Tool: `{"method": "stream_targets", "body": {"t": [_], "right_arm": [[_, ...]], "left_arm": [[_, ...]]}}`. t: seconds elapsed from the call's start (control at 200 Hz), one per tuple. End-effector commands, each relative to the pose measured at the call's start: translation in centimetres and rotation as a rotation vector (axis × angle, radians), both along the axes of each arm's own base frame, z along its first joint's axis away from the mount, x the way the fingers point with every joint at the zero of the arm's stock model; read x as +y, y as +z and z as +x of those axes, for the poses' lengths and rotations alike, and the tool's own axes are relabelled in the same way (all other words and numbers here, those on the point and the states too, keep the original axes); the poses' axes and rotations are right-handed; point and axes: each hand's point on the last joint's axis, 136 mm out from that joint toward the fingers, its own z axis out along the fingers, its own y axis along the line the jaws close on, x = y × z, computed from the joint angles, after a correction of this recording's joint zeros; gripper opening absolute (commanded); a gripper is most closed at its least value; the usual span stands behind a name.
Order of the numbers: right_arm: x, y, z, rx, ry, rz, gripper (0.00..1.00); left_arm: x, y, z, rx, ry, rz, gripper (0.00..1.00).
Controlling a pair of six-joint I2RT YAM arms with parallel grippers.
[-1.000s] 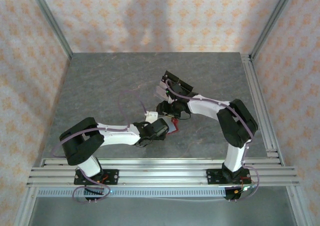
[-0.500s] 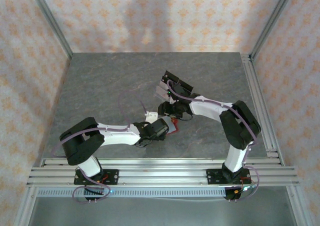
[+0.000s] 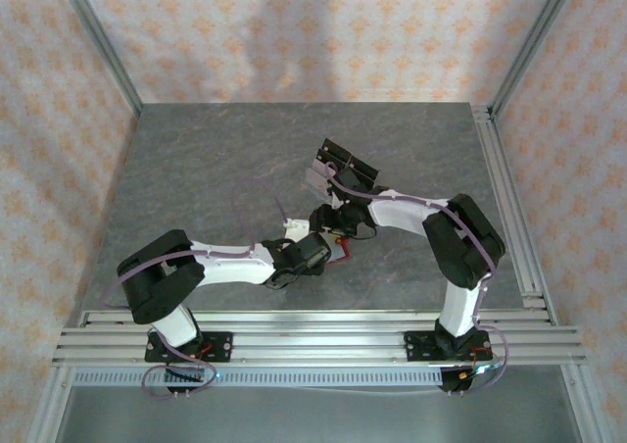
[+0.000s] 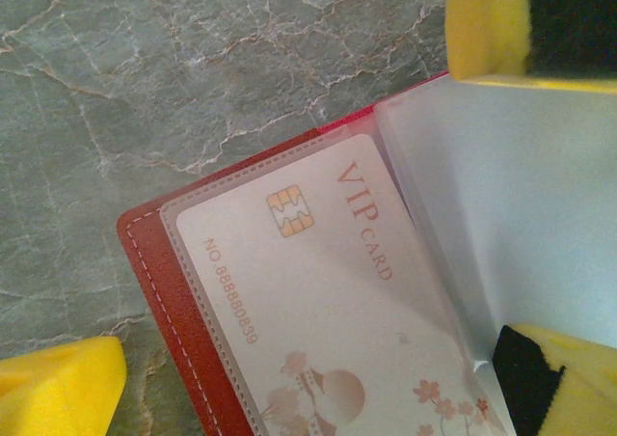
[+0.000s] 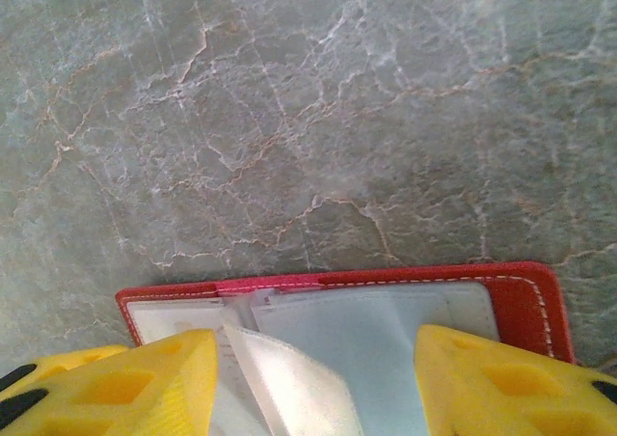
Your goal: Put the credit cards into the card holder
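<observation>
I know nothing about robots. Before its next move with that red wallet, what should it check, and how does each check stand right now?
1. The card holder lies open on the table: ok.
2. One VIP card sits flat inside a clear sleeve: ok.
3. The left fingers are spread wide around the wallet's corner: ok.
4. The right fingers stand apart over the sleeves; whether they pinch one: cannot tell.
5. Cards left to load beside the stand: cannot tell, too small from above.

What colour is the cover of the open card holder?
Red with pale stitching, on the flat folding card holder; left wrist view shows it best.
</observation>
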Motion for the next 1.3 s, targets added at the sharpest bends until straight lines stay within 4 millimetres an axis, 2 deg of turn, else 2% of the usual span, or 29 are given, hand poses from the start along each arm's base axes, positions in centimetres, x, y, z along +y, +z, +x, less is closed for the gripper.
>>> {"method": "stream_targets", "body": {"t": [0.0, 0.19, 0.38, 0.651, 0.771, 0.941, 1.161, 1.296], "right_arm": [[0.0, -0.2, -0.8, 0.025, 0.019, 0.027, 0.55], [0.3, 1.0, -1.3, 0.016, 0.021, 0.058, 0.54], [0.5, 2.0, -1.8, 0.006, 0.032, 0.064, 0.54], [1.2, 1.6, -2.5, 0.020, 0.051, 0.047, 0.54], [1.8, 2.0, -2.9, 0.017, 0.061, 0.048, 0.54], [3.2, 2.8, -3.7, 0.013, 0.080, 0.054, 0.54], [5.7, 2.8, -4.6, 0.020, 0.104, 0.060, 0.54], [7.5, 2.6, -4.9, 0.021, 0.128, 0.050, 0.54]], "left_arm": [[0.9, -0.8, -0.8, 0.031, -0.016, 0.055, 1.00], [0.9, -0.1, -0.7, 0.015, -0.018, 0.049, 1.00], [1.1, 1.6, -0.5, -0.018, -0.020, 0.034, 1.00], [2.2, 4.9, -0.6, -0.081, -0.001, -0.003, 1.00], [3.5, 6.9, -0.8, -0.135, 0.037, -0.026, 1.00], [6.7, 9.6, -1.2, -0.196, 0.123, -0.029, 1.00], [9.6, 10.6, -1.7, -0.221, 0.202, -0.079, 1.00], [10.4, 10.8, -1.8, -0.223, 0.227, -0.098, 1.00]]}}
